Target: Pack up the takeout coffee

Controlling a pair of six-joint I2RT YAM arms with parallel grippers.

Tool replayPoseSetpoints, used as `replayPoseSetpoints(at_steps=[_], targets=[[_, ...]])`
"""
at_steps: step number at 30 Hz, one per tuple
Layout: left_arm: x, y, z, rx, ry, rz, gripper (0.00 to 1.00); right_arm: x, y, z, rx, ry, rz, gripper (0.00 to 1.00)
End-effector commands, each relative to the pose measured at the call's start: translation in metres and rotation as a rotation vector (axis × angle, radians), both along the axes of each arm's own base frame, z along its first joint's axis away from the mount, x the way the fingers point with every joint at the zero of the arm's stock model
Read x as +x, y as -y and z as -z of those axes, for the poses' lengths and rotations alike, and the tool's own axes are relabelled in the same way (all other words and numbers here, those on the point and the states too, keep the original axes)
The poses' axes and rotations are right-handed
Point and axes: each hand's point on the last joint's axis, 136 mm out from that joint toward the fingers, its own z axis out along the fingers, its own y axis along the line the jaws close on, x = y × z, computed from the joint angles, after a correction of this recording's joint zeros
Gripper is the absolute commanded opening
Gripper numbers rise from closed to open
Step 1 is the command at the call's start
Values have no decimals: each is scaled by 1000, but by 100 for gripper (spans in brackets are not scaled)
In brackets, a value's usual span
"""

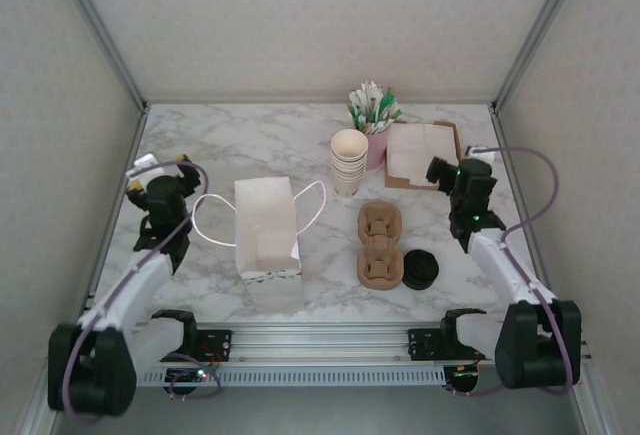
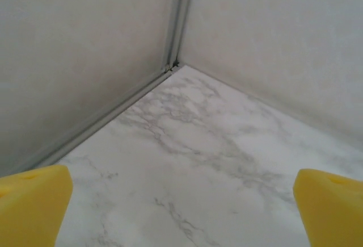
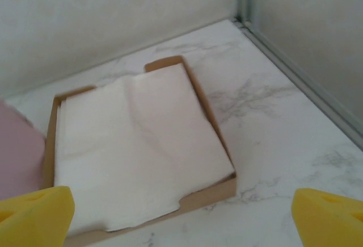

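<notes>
Back-centre of the marble worktop point(image 1: 210, 145): the takeout coffee cup point(image 1: 349, 145), cream paper with a rolled rim. Stands upright, topmost of a short nested stack. Sits just left of a pink cup point(image 1: 377, 147) full of green-and-white sticks point(image 1: 372, 105), touching it or nearly so; cannot tell which. Right of that, a brown tray point(image 3: 210, 195) of white napkins point(image 3: 136, 145).

Nearer the front, left of centre: a white paper bag point(image 1: 266, 225), mouth up, handle loops splayed to either side. Stands close to the cup stack. Right of the bag, a brown pulp carrier point(image 1: 380, 245), and just beside it, black lids point(image 1: 420, 270).

Left fingers point(image 2: 31, 204): yellow pads at the lower corners of the wrist view, spread wide, gripping nothing. Hover over bare marble near the far left corner, left of the bag and apart from it.

Right fingers point(image 3: 34, 213): likewise wide open and empty. Point at the napkin tray, with the pink cup's side at the left edge of the wrist view. Touch nothing.
</notes>
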Motion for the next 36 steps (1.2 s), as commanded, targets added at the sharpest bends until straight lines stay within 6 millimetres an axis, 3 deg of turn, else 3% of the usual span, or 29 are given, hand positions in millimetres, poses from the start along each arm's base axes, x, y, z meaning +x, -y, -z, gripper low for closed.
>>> replayPoseSetpoints(at_steps=[1,3,7,11,14,17,20,24,28,32,36], targets=[[-49,-19,9,-210,-60,-173,100,-54,29,14,166,-172,295,99],[-77,-29,0,-343,5,-283,100,-56,24,0,206,-151,274,99],[-100,-17,-29,-443,105,-187,100,-60,4,-31,283,-143,171,99],[-113,8,-78,-424,146,28,100,-62,-21,-58,345,-167,34,99],[-105,49,-103,-375,96,298,100,-59,-49,-76,410,-176,-110,94],[-92,103,-102,-351,26,615,100,-58,-80,-92,424,-189,-229,87],[-87,126,-103,-408,23,742,99,-55,-108,-102,385,-209,-302,76],[-88,124,-112,-405,44,733,94,-47,-143,-105,349,-244,-372,65],[-101,145,-122,-321,-8,884,87,-35,-173,-103,317,-276,-412,57],[-94,151,-108,-336,-46,907,85,-18,-199,-92,326,-299,-430,49],[-85,139,-86,-432,-69,801,81,-4,-210,-83,336,-317,-405,42]])
